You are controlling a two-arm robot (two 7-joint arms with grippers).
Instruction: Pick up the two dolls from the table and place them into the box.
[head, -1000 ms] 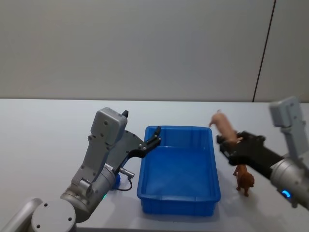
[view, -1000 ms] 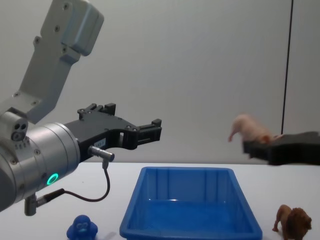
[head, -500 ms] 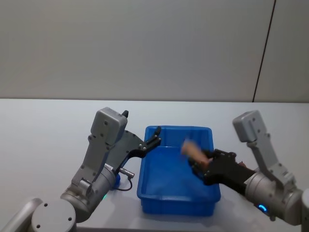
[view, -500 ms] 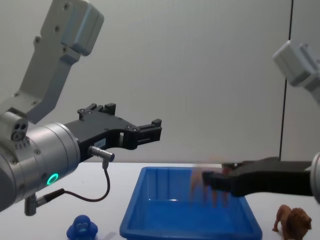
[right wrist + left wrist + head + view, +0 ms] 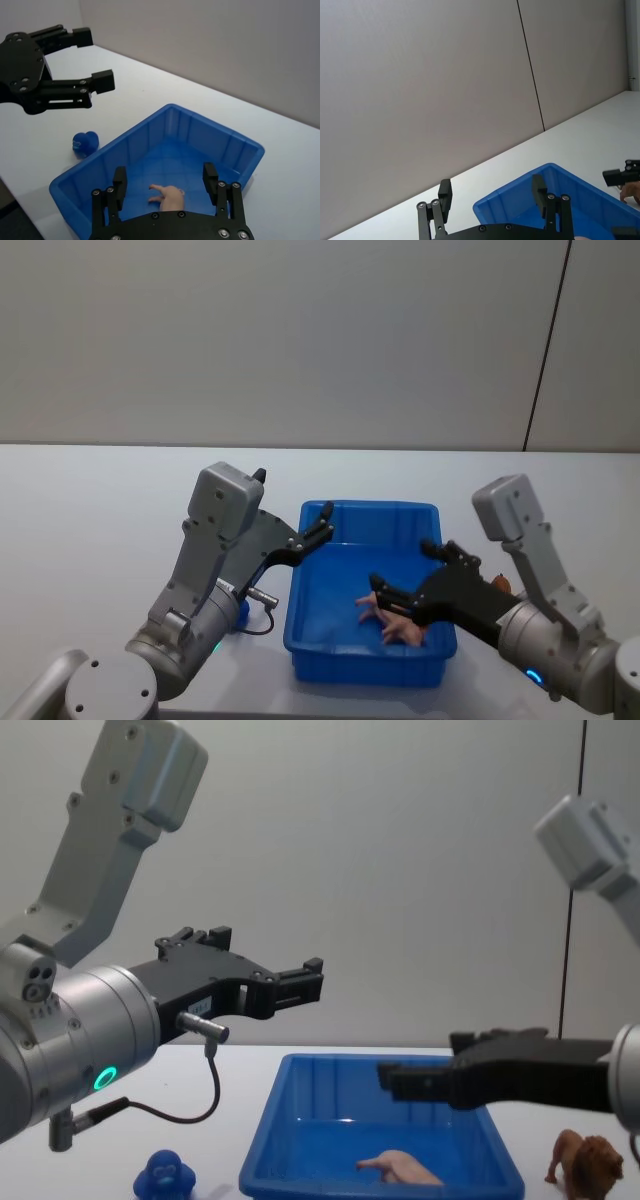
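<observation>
The pale pink doll (image 5: 396,626) lies on its side on the floor of the blue box (image 5: 370,507), near the front right corner, also seen in the chest view (image 5: 401,1166) and the right wrist view (image 5: 170,196). My right gripper (image 5: 405,570) hovers open just above it, holding nothing. The brown lion doll (image 5: 588,1167) stands on the table right of the box. A small blue figure (image 5: 166,1177) sits on the table left of the box. My left gripper (image 5: 322,525) hangs open over the box's left rim.
The grey table (image 5: 90,530) runs wide on both sides of the box, with a plain wall behind. A cable (image 5: 205,1100) loops from my left wrist above the blue figure.
My right gripper carried the pink doll from right of the box to over it, then opened. The doll has dropped onto the box floor. The left arm has not moved.
</observation>
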